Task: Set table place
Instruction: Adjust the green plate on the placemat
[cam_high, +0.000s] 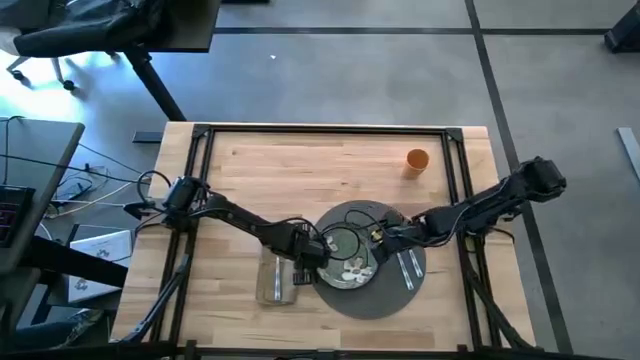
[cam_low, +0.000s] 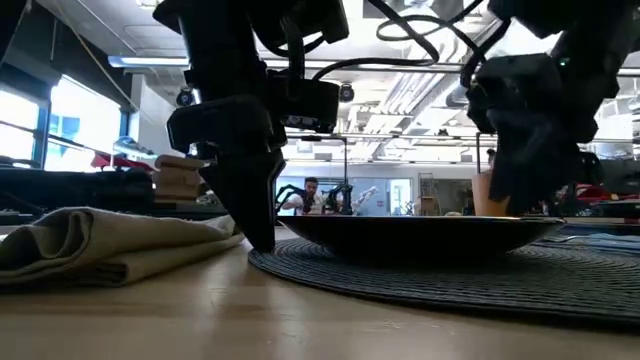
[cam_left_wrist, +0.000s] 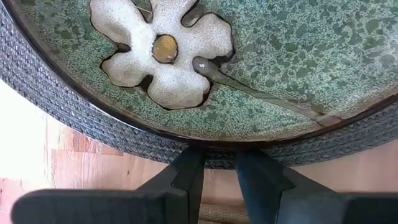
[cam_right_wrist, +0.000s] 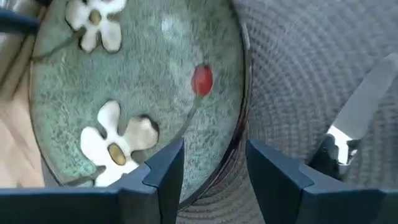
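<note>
- My right gripper (cam_right_wrist: 208, 168) straddles the rim of the green floral plate (cam_right_wrist: 137, 93), jaws open with one finger over the glaze and one over the mat (cam_right_wrist: 298, 68); nothing is clamped yet. If I close off-centre, I judge the rim could skid out and the plate tip.
- My left gripper (cam_left_wrist: 217, 174) sits at the opposite edge of the plate (cam_left_wrist: 280, 56), fingers nearly together, holding nothing, their tips just beside the rim over the woven mat (cam_left_wrist: 74, 115). If both of us push at once, the plate could slide or drag the mat across the table (cam_high: 300, 160).
- Just beside my right fingers lies a knife (cam_right_wrist: 357, 118) on the mat; a careless sweep could knock it askew. The high view shows cutlery (cam_high: 408, 265) there.
- The beige napkin (cam_low: 110, 245) lies beside the mat on my left arm's side; the left arm could snag and bunch it.
- Farthest off, the orange cup (cam_high: 417, 160) stands well apart near the table's far edge, out of harm for now, I think.
</note>
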